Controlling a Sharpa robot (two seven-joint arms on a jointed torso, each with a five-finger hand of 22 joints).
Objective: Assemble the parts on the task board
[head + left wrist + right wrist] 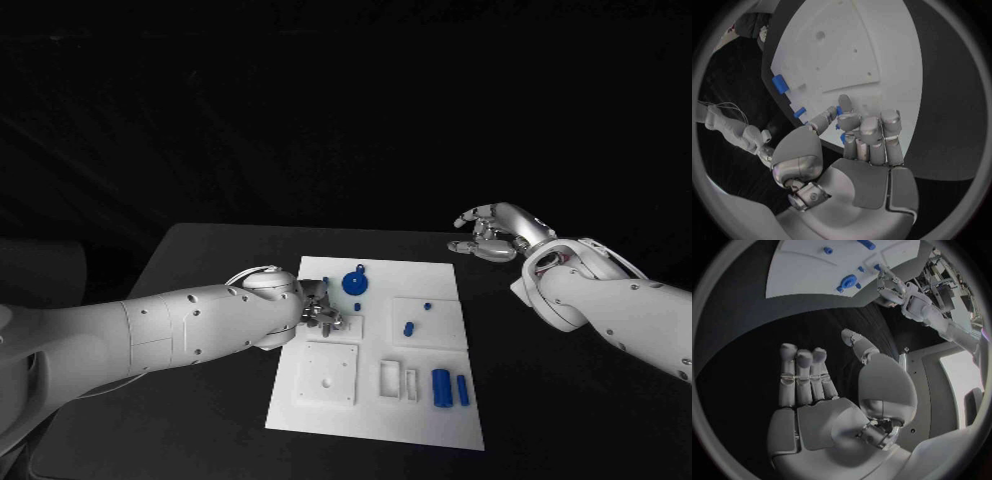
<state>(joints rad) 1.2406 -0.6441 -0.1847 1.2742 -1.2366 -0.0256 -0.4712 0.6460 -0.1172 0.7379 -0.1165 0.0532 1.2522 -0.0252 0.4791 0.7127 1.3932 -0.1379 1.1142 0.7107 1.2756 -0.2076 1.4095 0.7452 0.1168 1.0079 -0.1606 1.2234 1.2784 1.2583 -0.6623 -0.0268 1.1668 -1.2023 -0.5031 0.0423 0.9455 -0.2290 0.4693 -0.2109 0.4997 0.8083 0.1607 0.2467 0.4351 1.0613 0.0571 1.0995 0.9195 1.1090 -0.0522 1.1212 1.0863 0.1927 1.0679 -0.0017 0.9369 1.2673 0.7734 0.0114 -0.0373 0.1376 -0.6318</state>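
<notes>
The white task board (pixel 433 420) lies in the middle of the black table. On it are a round blue part (pixel 355 285), four small blue parts (pixel 428 305) (pixel 408 327) and two blue cylinders (pixel 441 388) side by side near the front. My left hand (pixel 320 311) is over the board's left side, its fingers reaching to the small white block in front of the round part. In the left wrist view, blue (pixel 839 110) shows between thumb and finger of the left hand (pixel 861 137); I cannot tell if it is held. My right hand (pixel 490 232) hovers off the board's far right corner, fingers apart and holding nothing.
A raised white square plate (pixel 329 373) and two narrow slots (pixel 392 378) sit on the board's near half. Bare black table (pixel 202 270) surrounds the board. The right wrist view shows the right hand (pixel 817 385), the board (pixel 804 270) and the round blue part (pixel 848 280).
</notes>
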